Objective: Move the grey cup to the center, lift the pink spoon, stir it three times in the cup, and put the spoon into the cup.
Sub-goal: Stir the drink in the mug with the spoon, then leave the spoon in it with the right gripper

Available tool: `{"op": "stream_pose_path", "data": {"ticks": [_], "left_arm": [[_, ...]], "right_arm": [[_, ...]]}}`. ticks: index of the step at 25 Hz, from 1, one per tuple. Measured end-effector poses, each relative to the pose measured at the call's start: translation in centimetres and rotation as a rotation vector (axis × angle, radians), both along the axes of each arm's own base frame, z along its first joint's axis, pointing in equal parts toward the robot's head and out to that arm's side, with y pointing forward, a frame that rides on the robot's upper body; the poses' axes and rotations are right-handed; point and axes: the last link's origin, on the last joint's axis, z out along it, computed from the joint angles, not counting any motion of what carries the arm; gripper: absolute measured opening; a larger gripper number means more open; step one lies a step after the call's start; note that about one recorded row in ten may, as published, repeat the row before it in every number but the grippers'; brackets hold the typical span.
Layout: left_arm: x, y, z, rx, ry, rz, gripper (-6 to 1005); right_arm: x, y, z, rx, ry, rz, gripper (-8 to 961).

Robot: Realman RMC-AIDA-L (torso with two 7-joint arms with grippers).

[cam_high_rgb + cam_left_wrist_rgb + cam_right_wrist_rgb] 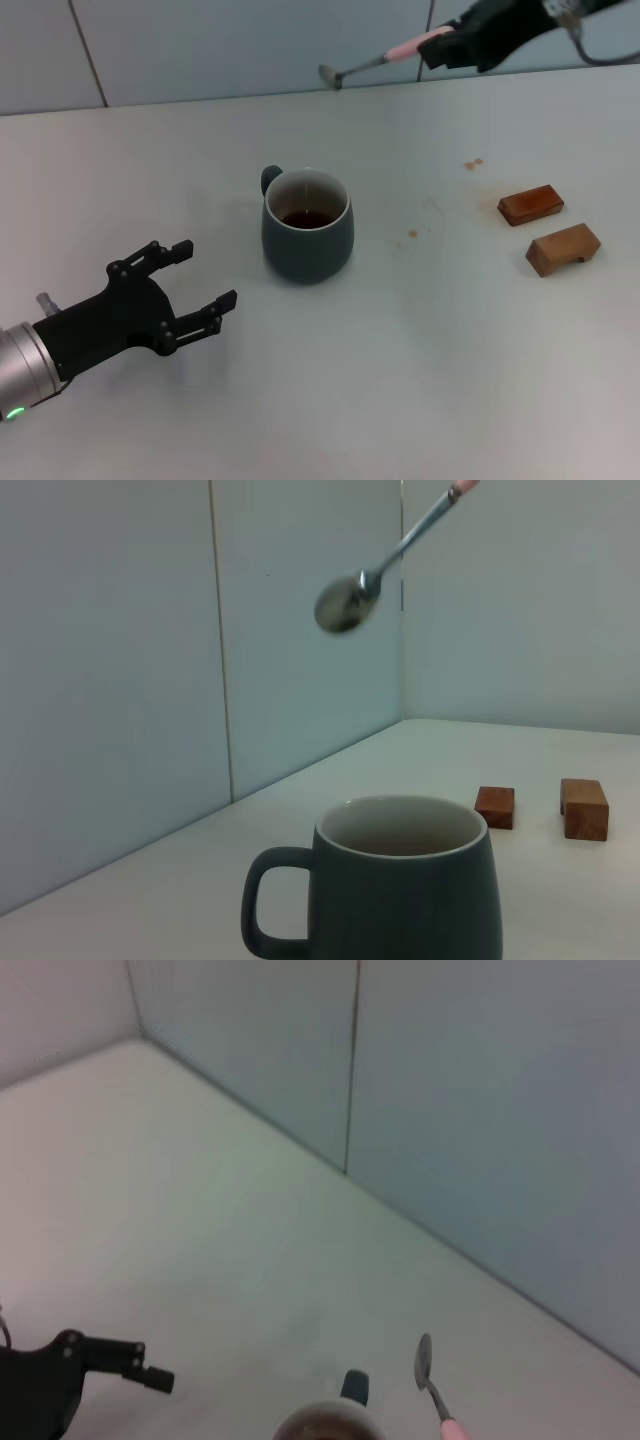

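The grey cup (306,226) stands upright near the middle of the table, handle towards the back, with brown liquid inside. It also shows in the left wrist view (400,885) and at the edge of the right wrist view (328,1424). My right gripper (447,48) is high at the back right, shut on the pink handle of the pink spoon (372,62). The spoon's silver bowl points left, well above and behind the cup; it also shows in the wrist views (352,597) (428,1375). My left gripper (198,283) is open and empty, left of the cup.
Two brown wooden blocks (531,204) (563,248) lie on the table at the right, also in the left wrist view (494,806) (584,807). Small brown stains (473,163) mark the table between cup and blocks. A grey panelled wall runs along the back.
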Motion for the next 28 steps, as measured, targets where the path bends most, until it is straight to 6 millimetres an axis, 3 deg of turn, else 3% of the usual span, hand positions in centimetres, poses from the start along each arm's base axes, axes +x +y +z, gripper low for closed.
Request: {"op": "stream_pose_path", "data": {"ticks": [2,11,28], "left_arm": [[0.0,0.0,0.0,0.0,-0.001,0.0,850],[0.0,-0.1,-0.1,-0.006,-0.003,0.004,851],[0.1,0.0,0.0,-0.009,-0.003,0.002,851]], "right_arm": [[-1.0,0.7,-0.8,-0.051,-0.045,-0.039,117],[-1.6,1.7,-2.9,-0.163,-0.087,-0.104,120],[0.2,4.8,-8.3,-0.247,-0.175,-0.201,125]]}}
